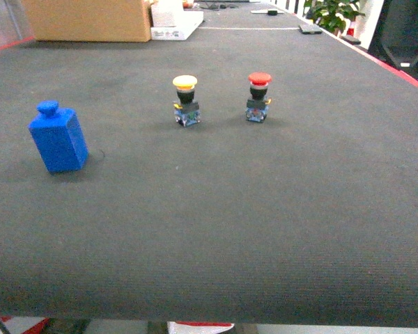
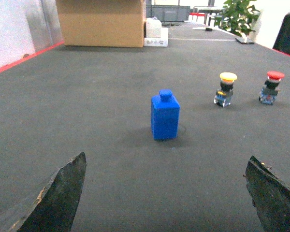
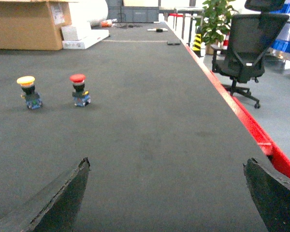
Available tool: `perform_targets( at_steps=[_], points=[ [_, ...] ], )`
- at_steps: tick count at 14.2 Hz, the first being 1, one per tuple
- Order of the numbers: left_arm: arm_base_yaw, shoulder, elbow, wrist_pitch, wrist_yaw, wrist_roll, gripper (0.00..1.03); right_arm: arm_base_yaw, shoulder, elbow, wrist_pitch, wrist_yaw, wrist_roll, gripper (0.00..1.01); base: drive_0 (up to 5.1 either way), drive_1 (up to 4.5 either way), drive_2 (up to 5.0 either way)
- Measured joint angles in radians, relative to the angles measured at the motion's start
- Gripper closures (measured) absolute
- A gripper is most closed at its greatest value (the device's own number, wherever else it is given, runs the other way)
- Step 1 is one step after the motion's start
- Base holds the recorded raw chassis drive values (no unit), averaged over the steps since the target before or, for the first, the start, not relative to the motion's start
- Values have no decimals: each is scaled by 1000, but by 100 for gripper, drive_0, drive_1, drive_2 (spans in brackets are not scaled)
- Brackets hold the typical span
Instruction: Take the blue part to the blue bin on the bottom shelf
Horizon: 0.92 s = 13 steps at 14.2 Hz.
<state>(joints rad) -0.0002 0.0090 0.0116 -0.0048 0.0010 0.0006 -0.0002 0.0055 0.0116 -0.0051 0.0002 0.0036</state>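
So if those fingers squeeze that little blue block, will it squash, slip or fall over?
Probably not squash: the blue part looks like a rigid, sharp-edged block. Its flat, parallel sides should give the left fingers a fair hold, though the surface may be smooth. It stands taller than wide with a small knob on top, so a push up high could tip it.
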Motion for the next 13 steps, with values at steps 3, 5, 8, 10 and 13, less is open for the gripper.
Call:
perform_targets(
  at_steps=[3, 5, 8, 10, 13],
  points=[
    [0, 0, 0, 5, 0, 0, 5, 0, 0, 0, 4, 0, 0, 3, 0, 0, 0],
    [0, 0, 0, 0, -1, -1, 5, 0, 0, 0, -2, -1, 0, 3, 0, 0, 0],
    [0, 0, 0, 0, -1, 0, 5, 0, 0, 0, 3, 0, -1, 3, 0, 0, 0],
    [0, 0, 0, 3, -2, 0, 5, 0, 0, 0, 0, 0, -1, 3, 0, 0, 0],
    [0, 0, 0, 0, -2, 0, 5, 0, 0, 0, 0, 0, -1, 3, 0, 0, 0]
  ],
)
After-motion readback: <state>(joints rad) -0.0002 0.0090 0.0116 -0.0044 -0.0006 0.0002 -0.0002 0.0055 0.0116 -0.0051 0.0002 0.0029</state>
